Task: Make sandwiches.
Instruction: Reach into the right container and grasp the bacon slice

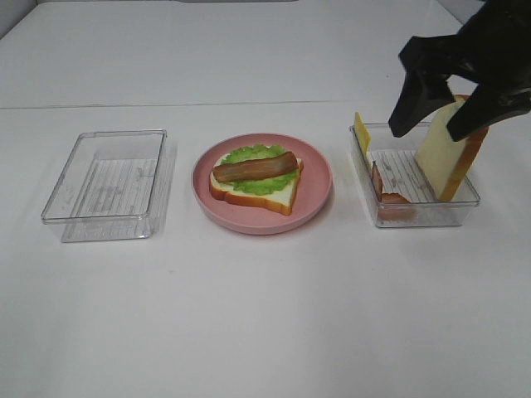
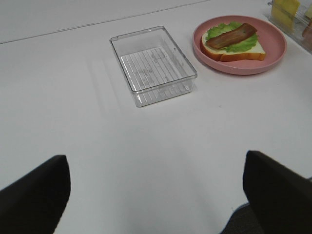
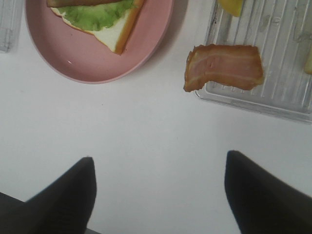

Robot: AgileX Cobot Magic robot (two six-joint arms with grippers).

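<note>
On the pink plate lies a bread slice topped with ruffled lettuce and a bacon strip. The clear tray on the right holds a second bread slice standing on edge, a yellow cheese square and another bacon strip that hangs over the tray's rim. My right gripper hovers open above this tray, near the top of the standing slice. The right wrist view shows nothing between its fingers. My left gripper is open and empty over bare table.
An empty clear tray sits left of the plate, and the left wrist view shows it too. The white table extends in front of the trays and the plate.
</note>
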